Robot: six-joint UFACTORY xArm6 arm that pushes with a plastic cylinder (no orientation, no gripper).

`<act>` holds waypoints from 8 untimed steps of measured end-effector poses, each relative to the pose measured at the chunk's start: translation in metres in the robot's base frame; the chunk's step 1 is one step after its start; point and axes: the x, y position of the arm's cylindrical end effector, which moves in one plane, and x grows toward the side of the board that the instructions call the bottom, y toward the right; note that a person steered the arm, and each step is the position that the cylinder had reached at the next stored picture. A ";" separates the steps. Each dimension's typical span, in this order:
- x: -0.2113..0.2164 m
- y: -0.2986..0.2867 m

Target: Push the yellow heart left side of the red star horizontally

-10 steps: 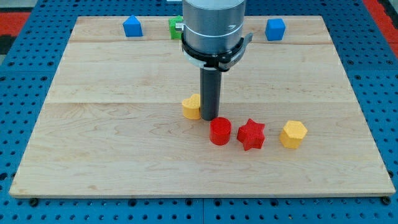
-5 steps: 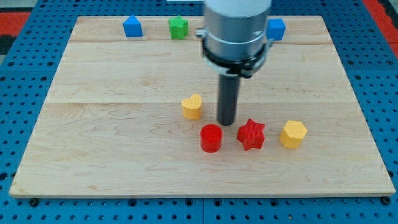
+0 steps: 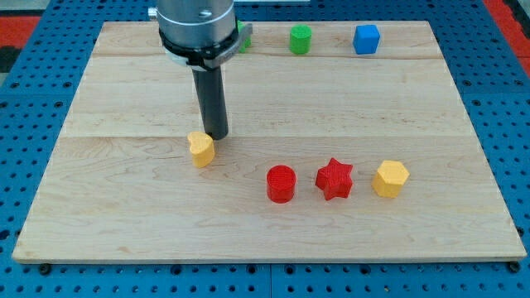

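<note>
The yellow heart (image 3: 201, 150) lies left of the board's middle. My tip (image 3: 215, 135) stands just above and right of it, touching or nearly touching its upper right edge. The red star (image 3: 334, 179) sits to the view's right, a little lower than the heart. A red cylinder (image 3: 281, 183) lies between them, just left of the star.
A yellow hexagon block (image 3: 390, 179) sits right of the star. Along the board's top edge are a green cylinder (image 3: 301, 38) and a blue cube (image 3: 366, 39); a green block (image 3: 243, 35) is partly hidden behind the arm. The wooden board (image 3: 116, 207) lies on a blue pegboard.
My tip swung from beside the red cylinder and star over to the left. The yellow heart has moved left and slightly down. The red cylinder had slid left and down earlier.
</note>
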 end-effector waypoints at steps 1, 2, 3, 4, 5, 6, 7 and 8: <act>-0.017 -0.032; -0.001 -0.043; 0.018 -0.044; 0.034 -0.045; 0.037 -0.036; 0.008 -0.037; 0.006 -0.002; 0.039 0.007</act>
